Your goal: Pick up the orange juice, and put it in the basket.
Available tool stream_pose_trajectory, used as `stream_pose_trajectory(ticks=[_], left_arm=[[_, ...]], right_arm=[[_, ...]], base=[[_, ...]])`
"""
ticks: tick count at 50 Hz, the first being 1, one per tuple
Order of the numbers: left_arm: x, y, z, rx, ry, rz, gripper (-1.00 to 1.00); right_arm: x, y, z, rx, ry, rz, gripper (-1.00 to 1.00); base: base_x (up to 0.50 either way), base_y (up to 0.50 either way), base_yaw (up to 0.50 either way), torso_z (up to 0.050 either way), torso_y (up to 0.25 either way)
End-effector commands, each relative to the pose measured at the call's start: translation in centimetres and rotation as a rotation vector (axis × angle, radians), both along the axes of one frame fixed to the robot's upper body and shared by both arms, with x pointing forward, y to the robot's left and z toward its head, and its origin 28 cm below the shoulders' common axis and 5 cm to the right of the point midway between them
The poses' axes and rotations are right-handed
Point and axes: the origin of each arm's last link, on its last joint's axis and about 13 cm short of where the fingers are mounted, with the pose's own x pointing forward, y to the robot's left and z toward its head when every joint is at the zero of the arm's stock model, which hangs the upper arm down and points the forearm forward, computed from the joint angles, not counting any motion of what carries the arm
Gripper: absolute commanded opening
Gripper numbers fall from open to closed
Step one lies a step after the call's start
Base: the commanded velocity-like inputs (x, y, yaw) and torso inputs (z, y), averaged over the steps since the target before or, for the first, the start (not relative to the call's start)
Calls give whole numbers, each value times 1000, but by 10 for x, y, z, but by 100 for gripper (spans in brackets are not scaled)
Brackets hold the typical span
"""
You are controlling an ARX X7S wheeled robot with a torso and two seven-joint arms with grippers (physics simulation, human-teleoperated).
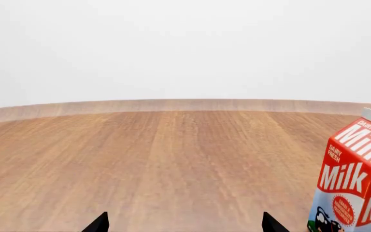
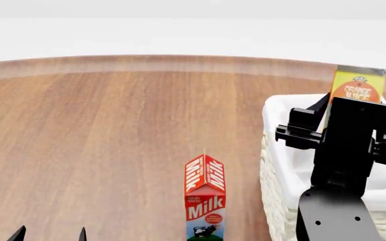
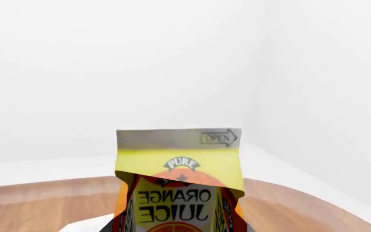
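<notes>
OJ carton [image 2: 359, 85] aloft at R gripper [image 2: 327, 118], above far part of basket [image 2: 277, 150]; only gable top w/ "OPEN" arrow + upper label visible in R wrist view. R fingers [image 2: 299, 136] partly hidden by arm, seem closed on carton sides below label; exact contact pts can't tell.

Handling est: rigid paperboard, glossy so prob slippery; tall, tips easily. Best hold = flat side panels mid-body, not gable seam.

L gripper [image 1: 184, 226] parted, empty, low over table [image 1: 172, 159], milk carton [image 2: 205, 201] just beside.
</notes>
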Motion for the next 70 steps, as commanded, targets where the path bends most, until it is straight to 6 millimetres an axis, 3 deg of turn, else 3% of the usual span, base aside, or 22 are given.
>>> stream_pose_trajectory(ticks=[1, 41, 70], left_arm=[[0, 0, 0, 0, 0, 0, 100], [0, 0, 0, 0, 0, 0, 100], [0, 0, 0, 0, 0, 0, 100]], right_arm=[[9, -3, 2, -36, -1, -29, -100], [28, -1, 2, -72, 14, -71, -100], [39, -5, -14, -67, 40, -97, -100]], base=[[0, 0, 0, 0, 0], [0, 0, 0, 0, 1], [0, 0, 0, 0, 1]])
